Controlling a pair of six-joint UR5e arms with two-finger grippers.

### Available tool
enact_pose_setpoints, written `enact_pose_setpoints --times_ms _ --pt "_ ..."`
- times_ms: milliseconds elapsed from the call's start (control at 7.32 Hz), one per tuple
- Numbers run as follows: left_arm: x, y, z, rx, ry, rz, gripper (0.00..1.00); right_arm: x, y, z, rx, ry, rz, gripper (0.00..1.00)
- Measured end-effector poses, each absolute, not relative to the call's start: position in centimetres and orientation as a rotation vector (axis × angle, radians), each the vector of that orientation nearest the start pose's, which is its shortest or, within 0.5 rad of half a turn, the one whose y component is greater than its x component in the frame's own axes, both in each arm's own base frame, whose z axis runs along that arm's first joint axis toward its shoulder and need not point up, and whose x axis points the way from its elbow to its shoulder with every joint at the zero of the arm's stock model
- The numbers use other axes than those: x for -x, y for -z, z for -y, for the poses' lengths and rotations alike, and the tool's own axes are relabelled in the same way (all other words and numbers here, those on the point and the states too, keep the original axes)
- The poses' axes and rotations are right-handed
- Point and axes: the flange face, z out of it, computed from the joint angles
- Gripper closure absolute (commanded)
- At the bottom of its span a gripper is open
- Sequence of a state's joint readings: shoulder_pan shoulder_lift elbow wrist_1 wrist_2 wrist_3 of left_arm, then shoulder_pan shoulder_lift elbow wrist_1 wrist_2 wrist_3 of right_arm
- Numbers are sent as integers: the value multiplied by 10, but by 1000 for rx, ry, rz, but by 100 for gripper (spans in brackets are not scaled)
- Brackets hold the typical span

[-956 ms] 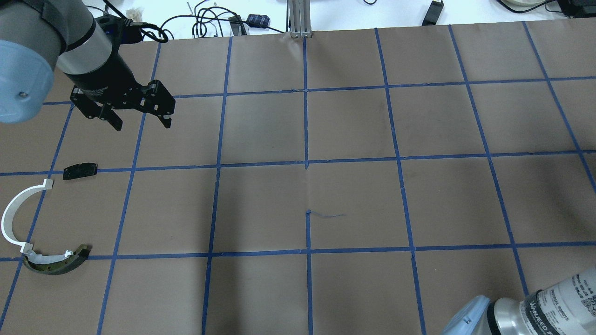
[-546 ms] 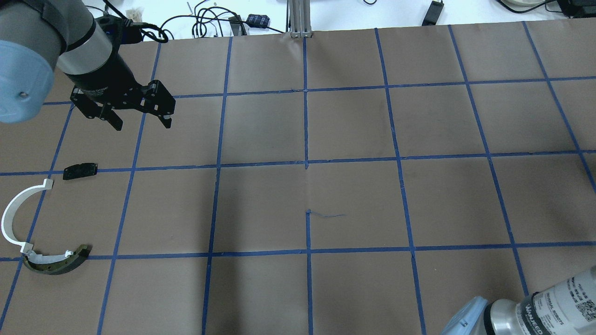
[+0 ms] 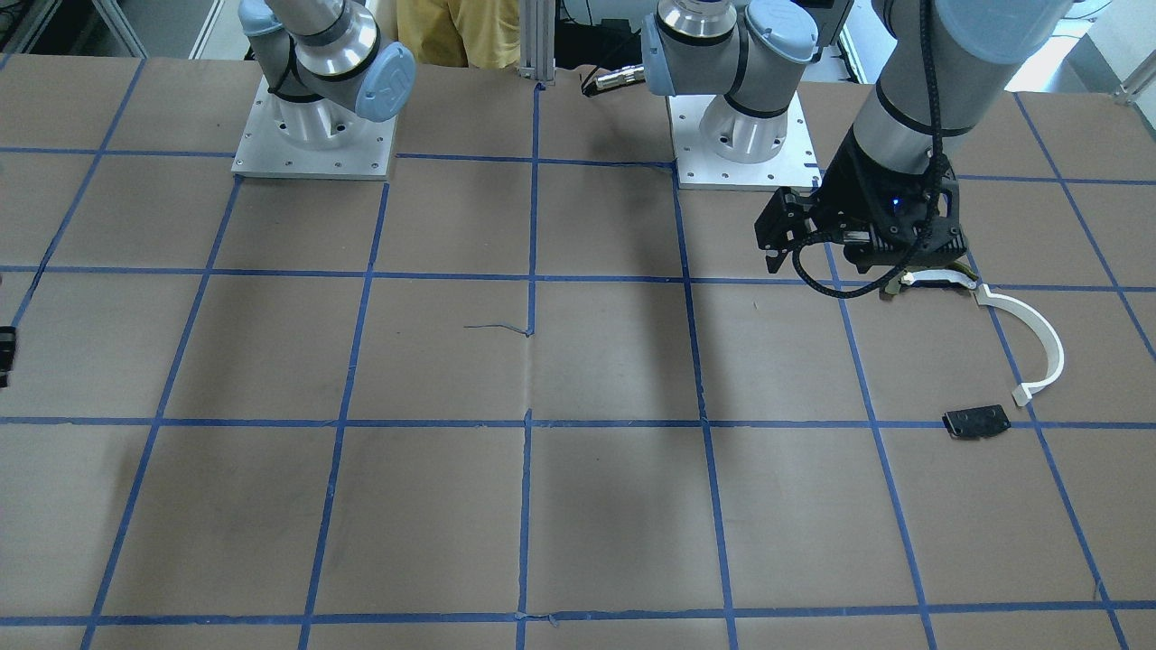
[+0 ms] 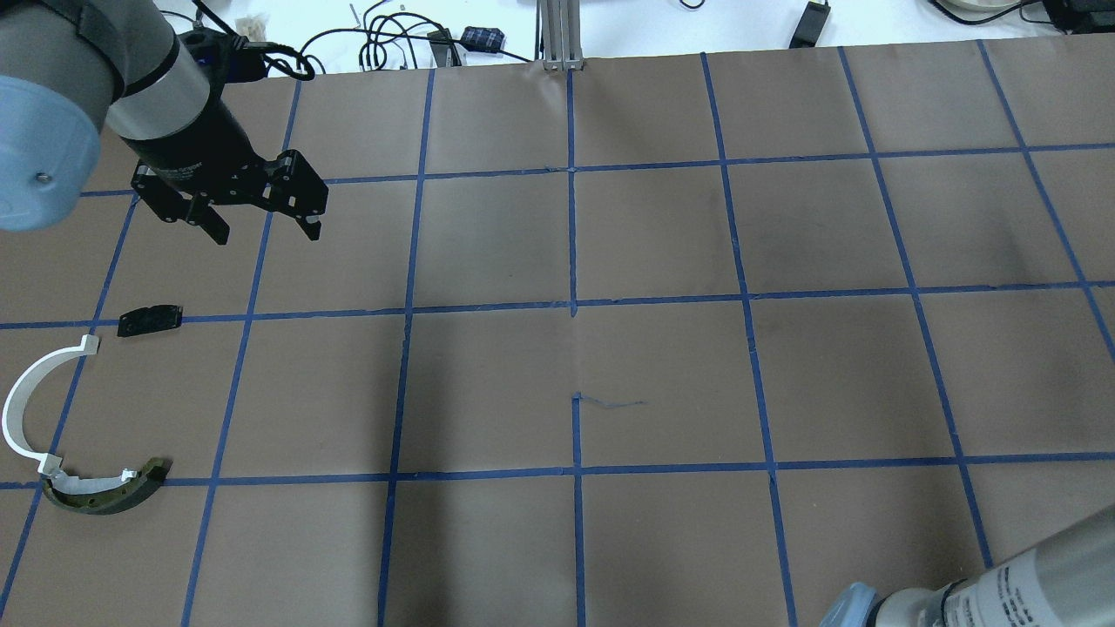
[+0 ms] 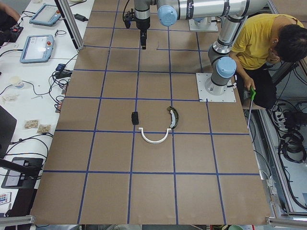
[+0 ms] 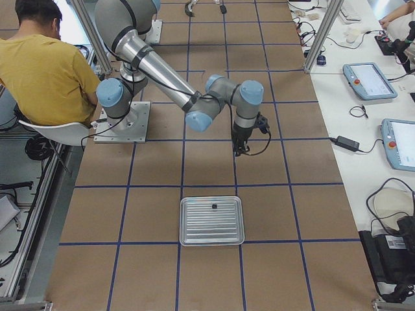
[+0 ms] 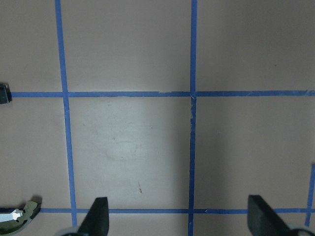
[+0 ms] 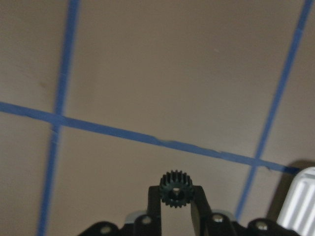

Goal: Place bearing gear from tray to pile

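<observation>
My right gripper (image 8: 173,195) is shut on a small black toothed bearing gear (image 8: 173,185) and holds it above the brown table. In the right exterior view this gripper (image 6: 238,149) hangs beyond the silver tray (image 6: 194,236). The pile lies at the table's left: a white arc strip (image 4: 24,396), a small black plate (image 4: 150,320) and a dark curved piece (image 4: 109,495). My left gripper (image 4: 266,233) is open and empty, above the table beyond the pile.
A small dark part (image 6: 213,206) lies on the tray. The tray's corner (image 8: 300,201) shows at the right wrist view's edge. Blue tape lines grid the table. Cables (image 4: 392,39) lie past the far edge. A person in yellow (image 6: 45,71) sits behind the robot.
The visible part of my right arm has slid slightly down and to the left in the overhead view. The left arm and the pile have not moved.
</observation>
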State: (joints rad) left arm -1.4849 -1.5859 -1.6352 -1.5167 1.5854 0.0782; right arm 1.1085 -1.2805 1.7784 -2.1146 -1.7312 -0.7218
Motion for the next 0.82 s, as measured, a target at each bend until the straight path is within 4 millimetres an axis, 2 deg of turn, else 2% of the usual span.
enact_pose_setpoints --times_ms 273,410,546,683,820 --pt "89 -454 504 12 -42 -3130 0 -26 -298 550 220 40 -3232 94" --pt "89 -454 504 12 -42 -3130 0 -112 -299 537 105 80 -3193 94" --pt "89 -454 504 12 -42 -3130 0 -187 -295 517 16 85 -3168 95" --pt "89 -454 504 11 -43 -3130 0 -252 -286 492 -45 64 -3155 94" --pt "89 -454 504 10 -44 -3130 0 -300 -273 471 -90 34 -3136 91"
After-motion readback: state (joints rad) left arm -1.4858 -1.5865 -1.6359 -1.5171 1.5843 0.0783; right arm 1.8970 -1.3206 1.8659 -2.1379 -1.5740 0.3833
